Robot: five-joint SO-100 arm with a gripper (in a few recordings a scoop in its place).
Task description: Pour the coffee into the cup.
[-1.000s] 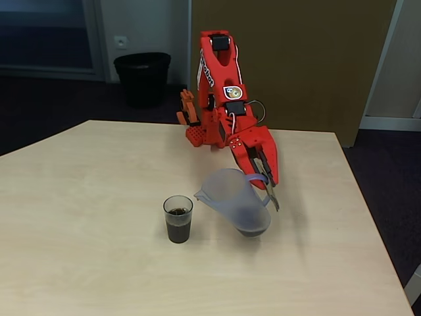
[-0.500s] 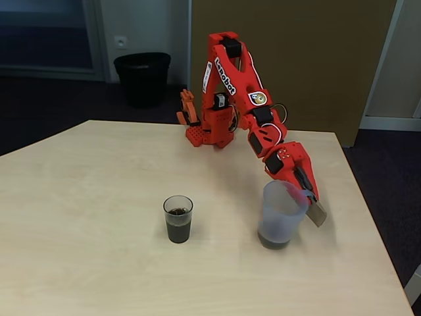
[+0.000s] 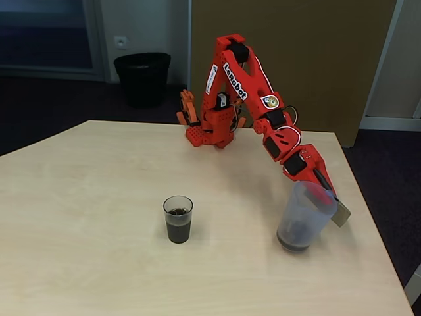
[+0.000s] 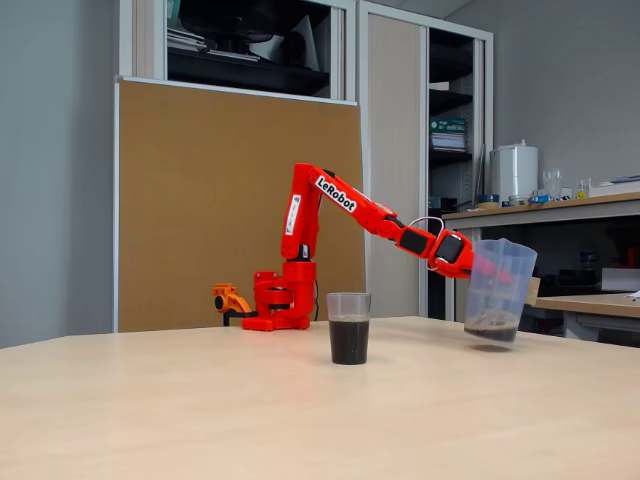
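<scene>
In both fixed views the gripper [image 3: 325, 191] has carried the jug [image 3: 301, 220] further toward 3 o'clock, fingers closed on its handle; it hangs slightly tilted just above the table [image 3: 85, 250]. The cup [image 3: 178, 219], coffee [image 3: 178, 230] inside, stands unobstructed at the jug's 9 o'clock; a bin [image 3: 142, 78] sits beyond.

Cup [image 3: 178, 219] – clear glossy plastic; jug [image 3: 302, 224] – frosted translucent plastic; table [image 3: 79, 197] – smooth matt pale wood-look.

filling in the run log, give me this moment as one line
cup: on table, coffee inside | jug: held by fingers, near upright, just above table, dark residue at bottom | pour: looks done
</scene>
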